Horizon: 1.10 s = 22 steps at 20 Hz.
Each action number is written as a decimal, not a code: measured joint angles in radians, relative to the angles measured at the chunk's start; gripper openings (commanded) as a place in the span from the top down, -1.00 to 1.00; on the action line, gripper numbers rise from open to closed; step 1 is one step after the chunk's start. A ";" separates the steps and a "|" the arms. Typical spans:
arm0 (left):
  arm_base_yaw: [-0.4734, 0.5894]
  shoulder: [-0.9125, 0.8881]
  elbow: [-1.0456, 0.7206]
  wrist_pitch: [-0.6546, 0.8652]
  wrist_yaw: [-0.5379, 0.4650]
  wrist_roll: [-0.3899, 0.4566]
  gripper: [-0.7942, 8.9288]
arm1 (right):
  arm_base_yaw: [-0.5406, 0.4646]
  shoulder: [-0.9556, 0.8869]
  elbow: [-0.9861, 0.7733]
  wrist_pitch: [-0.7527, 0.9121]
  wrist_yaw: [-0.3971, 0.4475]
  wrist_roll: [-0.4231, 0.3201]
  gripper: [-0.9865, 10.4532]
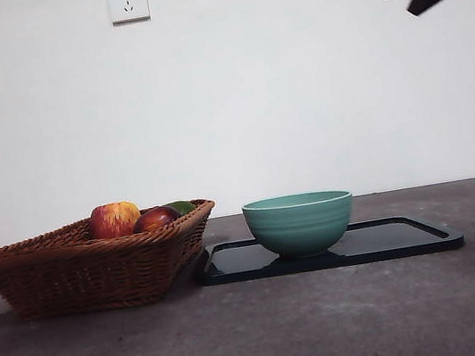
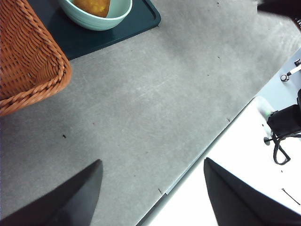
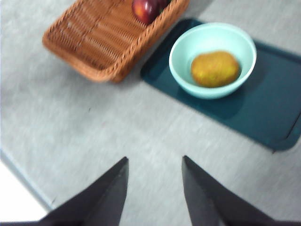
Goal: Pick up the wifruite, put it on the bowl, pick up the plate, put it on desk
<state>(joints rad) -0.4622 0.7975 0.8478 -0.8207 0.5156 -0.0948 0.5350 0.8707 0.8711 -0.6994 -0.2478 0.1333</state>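
Although the wifruite (image 3: 215, 68) was already seen lying inside the bowl (image 3: 212, 60), which stood on the black tray (image 3: 263, 108) just beside the wicker basket (image 3: 108, 40), no plate apart from that tray could be made out. Both grippers were held high above the desk (image 1: 271, 335), the left gripper (image 2: 153, 188) with its jaws spread wide and empty, the right gripper (image 3: 154, 186) parted and empty too. The tray was judged stiff, flat, glossy and probably slippery, so a hold on its raised rim at a bare edge away from the bowl was thought best; the ceramic bowl was judged heavy and breakable. The fruit was hidden by the bowl's wall in the front view, where only the apple (image 1: 115, 219), a dark red fruit (image 1: 155, 219) and a green one showed; it was revealed by both wrist views.
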 measured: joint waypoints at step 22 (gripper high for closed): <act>0.000 0.001 0.000 0.046 0.000 0.011 0.13 | 0.000 -0.046 -0.037 -0.014 -0.097 0.000 0.51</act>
<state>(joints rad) -0.4622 0.7982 0.8478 -0.7746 0.5156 -0.0841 0.5350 0.8249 0.8341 -0.7135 -0.3450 0.1329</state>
